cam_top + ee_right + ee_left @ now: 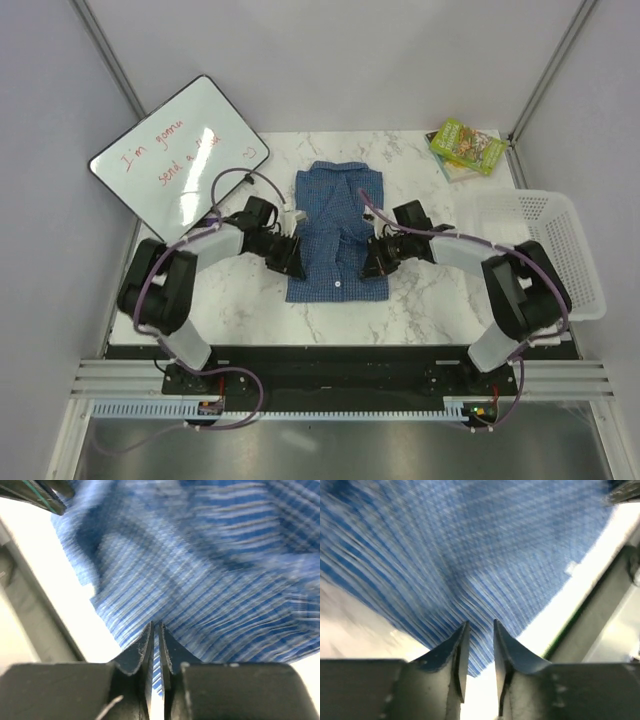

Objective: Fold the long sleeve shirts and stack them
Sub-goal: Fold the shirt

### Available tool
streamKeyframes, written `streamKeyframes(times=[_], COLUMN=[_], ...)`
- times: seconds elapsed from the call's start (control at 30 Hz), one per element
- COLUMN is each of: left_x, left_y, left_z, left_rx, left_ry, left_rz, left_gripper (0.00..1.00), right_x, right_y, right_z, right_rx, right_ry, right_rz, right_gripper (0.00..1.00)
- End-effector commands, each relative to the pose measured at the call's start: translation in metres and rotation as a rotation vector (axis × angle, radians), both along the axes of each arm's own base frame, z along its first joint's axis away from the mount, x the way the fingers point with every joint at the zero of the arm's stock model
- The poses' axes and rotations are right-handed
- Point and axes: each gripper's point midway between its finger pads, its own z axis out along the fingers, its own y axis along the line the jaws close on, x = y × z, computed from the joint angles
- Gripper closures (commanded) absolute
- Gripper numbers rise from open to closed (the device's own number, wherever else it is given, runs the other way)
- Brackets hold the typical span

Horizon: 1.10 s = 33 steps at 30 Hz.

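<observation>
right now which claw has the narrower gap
The right claw: in its wrist view the jaws nearly touch above the blue shirt. The left claw shows a clearly wider gap, with cloth reaching between its jaws.

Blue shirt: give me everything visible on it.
The blue shirt is soft, finely checked cloth, folded to a narrow rectangle, collar at the far end, a white button near the near hem. It lies on the marble table. The left gripper and right gripper are both above it with nothing in their jaws.
</observation>
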Motion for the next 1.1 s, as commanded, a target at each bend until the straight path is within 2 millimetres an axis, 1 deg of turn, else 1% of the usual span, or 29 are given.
streamKeyframes(times=[0.0,0.03,0.07,0.1,0.13,0.17,0.23,0.27,0.3,0.33,0.37,0.4,0.43,0.47,0.5,0.53,0.6,0.63,0.7,0.73,0.77,0.8,0.83,0.9,0.93,1.0,1.03,1.07], left_x=[-0.010,-0.003,0.000,0.001,0.008,0.009,0.016,0.021,0.026,0.028,0.027,0.030,0.037,0.040,0.044,0.048,0.056,0.058,0.067,0.072,0.080,0.082,0.083,0.091,0.091,0.094,0.092,0.094], left_y=[-0.003,-0.005,-0.006,-0.009,-0.015,-0.021,-0.027,-0.026,-0.027,-0.028,-0.029,-0.030,-0.026,-0.023,-0.020,-0.017,-0.011,-0.009,-0.008,-0.007,-0.007,-0.009,-0.013,-0.021,-0.026,-0.032,-0.038,-0.042], left_z=[0.062,0.080,0.085,0.090,0.100,0.105,0.114,0.112,0.117,0.118,0.118,0.117,0.113,0.111,0.102,0.099,0.091,0.088,0.084,0.076,0.080,0.081,0.077,0.085,0.086,0.088,0.087,0.084], left_rx=[-0.120,-0.147,-0.153,-0.177,-0.205,-0.208,-0.226,-0.216,-0.220,-0.218,-0.222,-0.215,-0.181,-0.162,-0.140,-0.125,-0.111,-0.101,-0.084,-0.068,-0.075,-0.087,-0.103,-0.142,-0.166,-0.188,-0.191,-0.190], left_ry=[-0.185,-0.274,-0.301,-0.304,-0.355,-0.390,-0.431,-0.419,-0.421,-0.424,-0.423,-0.432,-0.439,-0.440,-0.432,-0.432,-0.422,-0.421,-0.428,-0.410,-0.412,-0.405,-0.382,-0.399,-0.392,-0.404,-0.402,-0.398], left_rz=[-0.021,-0.017,-0.003,0.008,0.005,0.001,0.022,0.047,0.060,0.059,0.049,0.042,0.069,0.082,0.087,0.105,0.121,0.123,0.123,0.129,0.140,0.136,0.118,0.117,0.103,0.103,0.092,0.085], left_gripper=[0.56,0.53,0.49,0.37,0.33,0.32,0.29,0.29,0.30,0.30,0.30,0.30,0.30,0.30,0.31,0.31,0.32,0.32,0.33,0.33,0.34,0.35,0.37,0.39,0.39,0.43,0.45,0.49], right_x=[-0.007,-0.005,0.001,0.003,0.004,0.010,0.015,0.018,0.025,0.032,0.038,0.043,0.053,0.059,0.065,0.076,0.086,0.095,0.104,0.111,0.114,0.120,0.119,0.121,0.120,0.123,0.124,0.127], right_y=[0.014,0.017,0.022,0.025,0.030,0.035,0.043,0.045,0.048,0.050,0.051,0.051,0.054,0.056,0.057,0.060,0.061,0.062,0.060,0.058,0.056,0.052,0.050,0.045,0.044,0.042,0.041,0.041], right_z=[0.067,0.074,0.084,0.086,0.085,0.081,0.075,0.061,0.059,0.059,0.048,0.044,0.048,0.040,0.041,0.050,0.050,0.057,0.049,0.040,0.034,0.030,0.013,0.001,-0.008,-0.013,-0.019,-0.021], right_rx=[0.131,0.144,0.173,0.182,0.190,0.194,0.192,0.170,0.175,0.176,0.153,0.146,0.147,0.133,0.138,0.156,0.159,0.166,0.147,0.129,0.111,0.104,0.086,0.069,0.056,0.044,0.035,0.034], right_ry=[-0.114,-0.130,-0.160,-0.170,-0.181,-0.188,-0.182,-0.149,-0.166,-0.180,-0.176,-0.183,-0.219,-0.213,-0.220,-0.244,-0.247,-0.263,-0.266,-0.257,-0.253,-0.245,-0.206,-0.177,-0.166,-0.169,-0.168,-0.169], right_rz=[0.022,0.010,-0.009,-0.018,-0.013,-0.013,-0.002,-0.007,-0.006,-0.006,-0.019,-0.021,-0.015,-0.023,-0.026,-0.039,-0.054,-0.061,-0.078,-0.088,-0.093,-0.107,-0.111,-0.125,-0.125,-0.131,-0.132,-0.138], right_gripper=[0.84,0.83,0.83,0.82,0.82,0.82,0.82,0.83,0.83,0.84,0.84,0.84,0.84,0.83,0.83,0.83,0.83,0.82,0.82,0.81,0.82,0.82,0.82,0.83,0.83,0.83,0.83,0.83])
